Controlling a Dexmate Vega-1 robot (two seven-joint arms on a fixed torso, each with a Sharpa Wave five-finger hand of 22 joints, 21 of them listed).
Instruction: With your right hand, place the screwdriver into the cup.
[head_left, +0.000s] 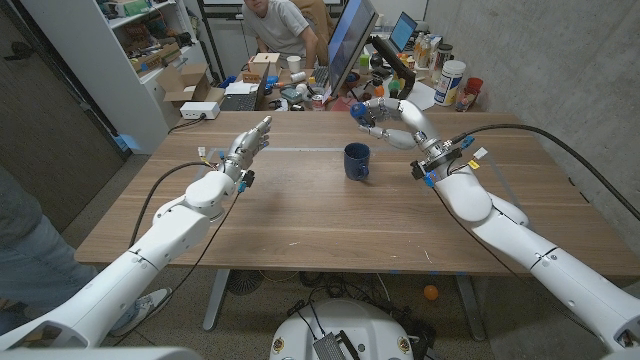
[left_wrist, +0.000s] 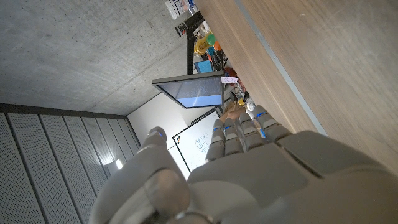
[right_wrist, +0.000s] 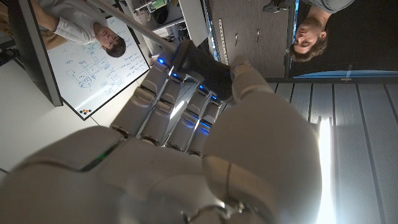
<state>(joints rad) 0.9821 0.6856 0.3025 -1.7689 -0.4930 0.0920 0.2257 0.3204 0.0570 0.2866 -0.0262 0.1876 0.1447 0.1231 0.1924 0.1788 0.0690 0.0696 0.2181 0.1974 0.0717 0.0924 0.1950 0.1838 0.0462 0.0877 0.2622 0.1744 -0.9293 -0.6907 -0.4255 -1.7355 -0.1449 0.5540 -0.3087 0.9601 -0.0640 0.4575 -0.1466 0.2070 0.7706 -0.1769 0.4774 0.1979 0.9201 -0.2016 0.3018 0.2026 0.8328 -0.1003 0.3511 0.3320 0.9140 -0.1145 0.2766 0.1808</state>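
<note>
Fingers of the right hand (head_left: 385, 110) were curled in around a dark handle — in the right wrist view the fingers (right_wrist: 163, 96) and thumb closed on a black, blocky shaft (right_wrist: 198, 64) that I took for the screwdriver, its blue end (head_left: 357, 104) poking out past the fingertips in the head view. So the tool was grasped, raised off the table, and held up beyond and slightly to the right of the blue cup (head_left: 357, 161).

By my reading the step in hand was the carry: the pick was done, the drop was not. The cup stood upright on the wooden table (head_left: 300, 215), nearer the robot than the curled fingers and well below them, with nothing in it that I could make out. The next move called for bringing the hand back over the cup's mouth, tipping the screwdriver so one end pointed down, and lowering it inside the rim before the fingers let go; a careless release could knock the cup or send the tool off the rim.

Further out, the left hand (head_left: 247, 147) hovered over the table's left side with its fingers extended and apart — holding nothing, well clear of the cup. Behind the table sat a person (head_left: 280, 22) at a cluttered desk with a monitor (head_left: 350, 40).
</note>
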